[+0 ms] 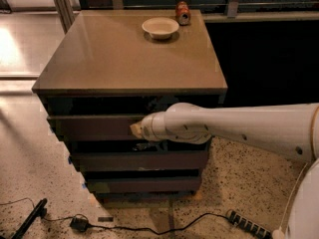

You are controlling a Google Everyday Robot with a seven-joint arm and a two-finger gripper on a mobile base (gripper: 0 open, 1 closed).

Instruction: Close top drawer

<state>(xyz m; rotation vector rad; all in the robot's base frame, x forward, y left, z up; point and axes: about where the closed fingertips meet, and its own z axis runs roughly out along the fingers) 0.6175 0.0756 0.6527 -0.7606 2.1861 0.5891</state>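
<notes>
- Your top drawer point(89, 127) sits just under the bench point(124, 63) top, with its flat front in line with the two slimmer fronts point(139, 161) below, so it is pushed in.
- A dark gap shows between the drawer front and the bench top above it.
- Your pincer point(135, 129) is at the right part of that drawer front, its tan tip against or just at the wood. You cannot tell from here whether it is apart or together.
- The white arm point(239, 128) reaches in from the right, nearly level, and crosses the right side of the drawers.
- On the bench top, far back, you have a pale bowl point(160, 28) with a can point(183, 13) just beside it.
- Cables point(149, 228) and a power strip point(249, 225) lie on the speckled floor point(30, 173) in front.
</notes>
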